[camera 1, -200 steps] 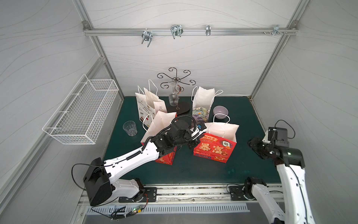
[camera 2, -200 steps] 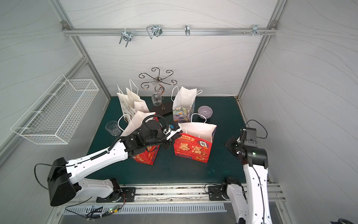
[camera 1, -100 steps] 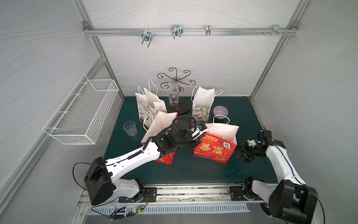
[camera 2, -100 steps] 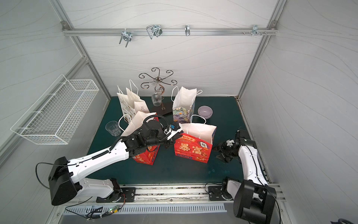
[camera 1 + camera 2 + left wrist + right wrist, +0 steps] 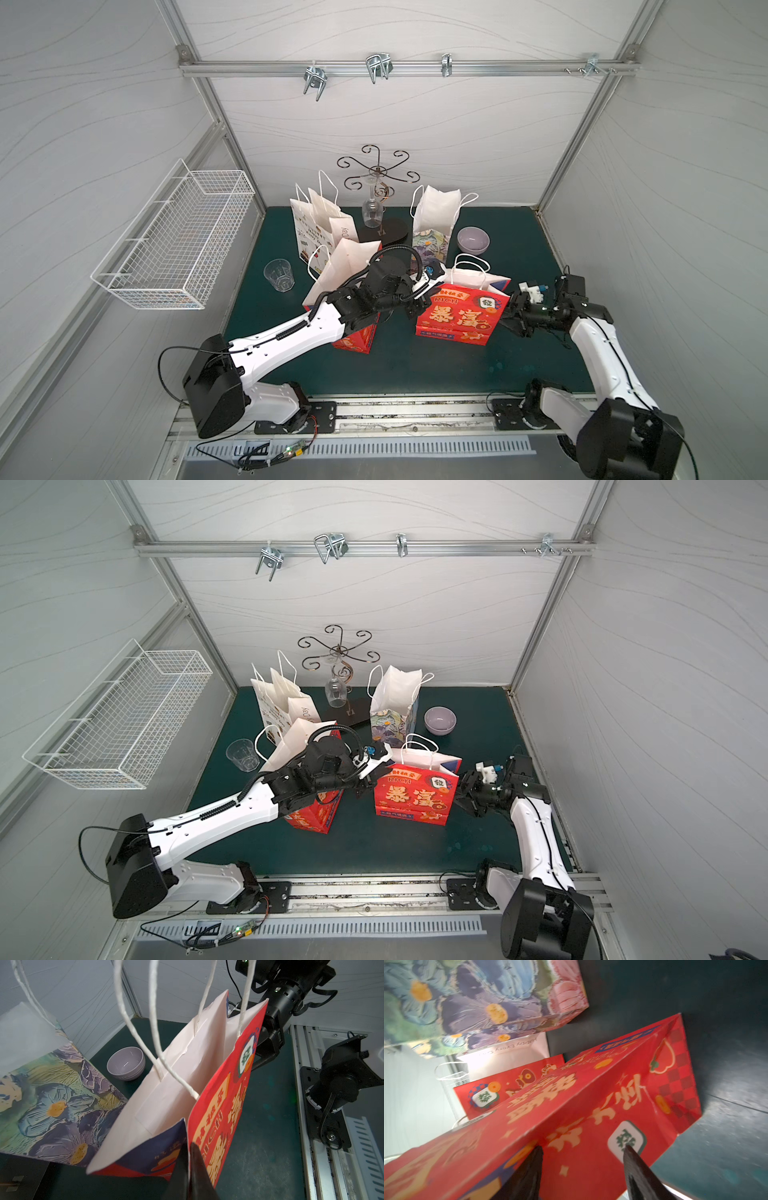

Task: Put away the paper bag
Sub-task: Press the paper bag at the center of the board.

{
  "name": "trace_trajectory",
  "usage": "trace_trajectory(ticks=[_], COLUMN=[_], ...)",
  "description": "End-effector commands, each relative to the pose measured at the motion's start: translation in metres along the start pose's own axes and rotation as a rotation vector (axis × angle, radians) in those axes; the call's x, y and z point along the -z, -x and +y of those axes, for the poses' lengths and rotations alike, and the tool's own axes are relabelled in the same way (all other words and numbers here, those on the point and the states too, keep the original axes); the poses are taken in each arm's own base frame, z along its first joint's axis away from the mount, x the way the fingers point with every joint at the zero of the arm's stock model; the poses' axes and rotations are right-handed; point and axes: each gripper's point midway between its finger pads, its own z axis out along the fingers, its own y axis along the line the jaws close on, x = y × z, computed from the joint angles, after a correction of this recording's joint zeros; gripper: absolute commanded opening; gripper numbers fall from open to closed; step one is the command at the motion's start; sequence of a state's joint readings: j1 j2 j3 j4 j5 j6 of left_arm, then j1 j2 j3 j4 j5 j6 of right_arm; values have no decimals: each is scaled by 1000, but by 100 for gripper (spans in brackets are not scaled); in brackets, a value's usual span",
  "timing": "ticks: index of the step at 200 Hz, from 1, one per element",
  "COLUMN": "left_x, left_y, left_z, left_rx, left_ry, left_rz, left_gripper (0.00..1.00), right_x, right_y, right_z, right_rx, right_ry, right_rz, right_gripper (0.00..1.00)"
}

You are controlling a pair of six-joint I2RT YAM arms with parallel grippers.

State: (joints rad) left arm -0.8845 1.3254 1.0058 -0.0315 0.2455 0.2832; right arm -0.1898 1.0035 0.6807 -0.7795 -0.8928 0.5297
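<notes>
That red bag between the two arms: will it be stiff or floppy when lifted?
Probably floppy: the red bag is thin creased paper, pinched at one rim corner by the left gripper. Likely light, since nothing shows inside from the left wrist view. Its cord handles should swing freely.

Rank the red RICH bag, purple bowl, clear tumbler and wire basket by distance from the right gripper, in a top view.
1. red RICH bag, at the right gripper
2. purple bowl, farther back
3. clear tumbler, across the mat
4. wire basket, on the left wall
</notes>
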Motion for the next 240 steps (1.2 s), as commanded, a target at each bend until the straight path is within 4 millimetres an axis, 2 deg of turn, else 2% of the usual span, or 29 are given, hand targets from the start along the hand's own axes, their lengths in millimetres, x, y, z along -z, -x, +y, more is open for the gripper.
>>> trace_trajectory(ticks=[1, 27, 40, 60, 73, 90, 99, 122, 151, 169, 181, 197, 215, 240], left_x=[1, 4, 5, 5, 6, 6, 6, 6, 6, 5, 6, 8, 9, 9], left_y=[20, 17, 16, 14, 15, 15, 14, 12, 12, 11, 11, 11, 9, 10], left_z=[6, 10, 11, 11, 11, 10, 10, 10, 10, 10, 9, 7, 7, 6], left_rx=[-3, 1, 9, 16, 21, 24, 23, 24, 22, 19, 10, -4, -7, -1], left_ry=[15, 45, 52, 53, 52, 49, 50, 52, 52, 47, 44, 38, 37, 34], left_rz=[-52, -41, -38, -33, -35, -34, -32, -27, -22, -16, -18, -18, -12, -15], left_gripper=[0, 0, 0, 0, 0, 0, 0, 0, 0, 0, 0, 0, 0, 0], right_x=[12, 47, 68, 91, 97, 103, 104, 100, 104, 107, 101, 92, 87, 68], right_y=[2, 21, 30, 39, 32, 10, 0, -28, -39, -45, -50, -44, -23, -11], right_z=[19, 18, 27, 52, 72, 87, 87, 82, 55, 49, 46, 48, 69, 86], right_rx=[92, 240, 328, 507, 731, 1059, 1198, 1441, 1538, 1576, 1597, 1615, 1630, 1628], right_ry=[26, -195, -265, -291, -265, -273, -329, -368, -511, -547, -514, -474, -425, -224], right_rz=[-51, -266, -374, -505, -531, -529, -498, -381, -283, -262, -230, -241, -364, -378], right_gripper=[65, 73, 76, 78, 80, 84, 91, 99, 99, 99, 99, 99, 99, 99])
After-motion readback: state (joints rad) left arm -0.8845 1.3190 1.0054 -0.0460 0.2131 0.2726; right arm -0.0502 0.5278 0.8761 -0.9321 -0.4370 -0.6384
